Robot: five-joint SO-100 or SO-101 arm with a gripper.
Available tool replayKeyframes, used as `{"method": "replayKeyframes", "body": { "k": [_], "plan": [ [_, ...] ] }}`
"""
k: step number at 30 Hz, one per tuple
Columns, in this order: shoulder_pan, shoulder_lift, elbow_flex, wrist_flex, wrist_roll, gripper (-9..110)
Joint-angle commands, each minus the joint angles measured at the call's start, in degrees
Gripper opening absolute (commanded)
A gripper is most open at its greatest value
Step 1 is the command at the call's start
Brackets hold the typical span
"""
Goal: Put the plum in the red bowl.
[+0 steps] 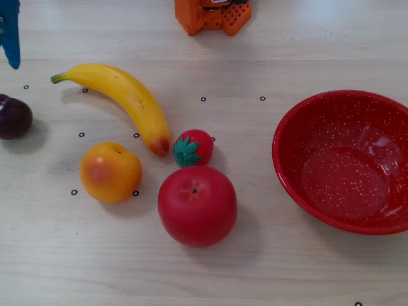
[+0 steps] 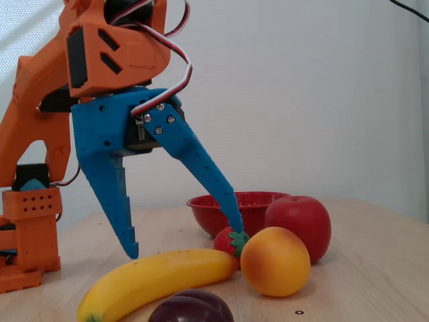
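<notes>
The plum is small, dark purple and glossy. It lies on the table at the far left edge of a fixed view, and at the bottom edge of the other fixed view, in front of the banana. The red bowl with white speckles stands empty at the right; its rim shows behind the fruits. My blue gripper is open wide and empty, its tips held above the table near the plum. Only one blue finger shows at the top left corner, above the plum in the picture and apart from it.
A yellow banana, an orange fruit, a small strawberry and a big red apple lie between the plum and the bowl. The arm's orange base stands at the top edge. Small black ring marks dot the wooden table.
</notes>
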Motion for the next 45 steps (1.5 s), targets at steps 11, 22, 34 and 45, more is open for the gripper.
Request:
{"method": "replayKeyframes", "body": {
  "k": [11,22,34,45],
  "plan": [
    [-1.6,-1.7,-2.0,4.0,-10.8,42],
    [-1.7,-6.9,-4.0,-6.4,-9.7,44],
    [-1.5,-9.1,-6.9,-7.3,-9.4,45],
    [-2.6,-9.8,-6.7,-5.7,-10.0,43]
  ]
}}
